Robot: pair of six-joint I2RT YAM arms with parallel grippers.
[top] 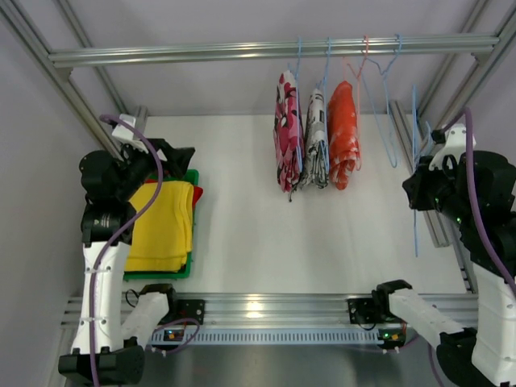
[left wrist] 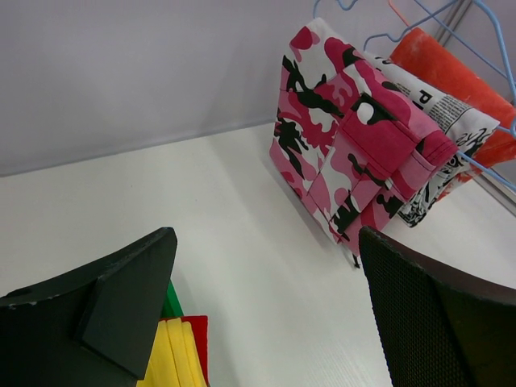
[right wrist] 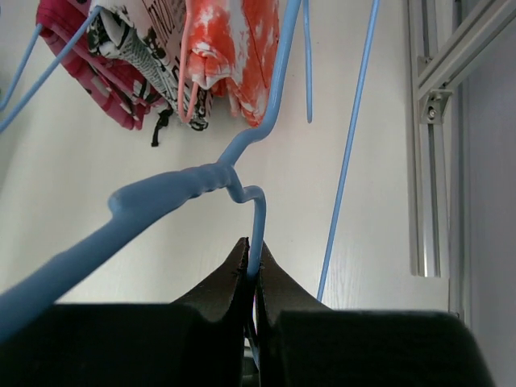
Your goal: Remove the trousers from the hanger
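Note:
The yellow trousers (top: 161,226) lie folded on top of the red trousers (top: 198,193) in a green tray (top: 191,176) at the left. In the left wrist view the yellow cloth (left wrist: 173,359) and a red edge (left wrist: 197,339) show at the bottom. My left gripper (top: 179,157) is open and empty high above the tray's far end, and its jaws stand wide apart (left wrist: 266,242). My right gripper (top: 419,181) is shut on the wire of a bare blue hanger (right wrist: 161,197) at the right, off the rail; its fingertips (right wrist: 242,254) pinch the wire.
A metal rail (top: 201,52) crosses the back. On it hang pink camouflage trousers (top: 286,133), newsprint-patterned ones (top: 316,137) and orange-white ones (top: 343,133), plus a bare blue hanger (top: 385,105). Aluminium frame posts (right wrist: 431,161) stand by the right arm.

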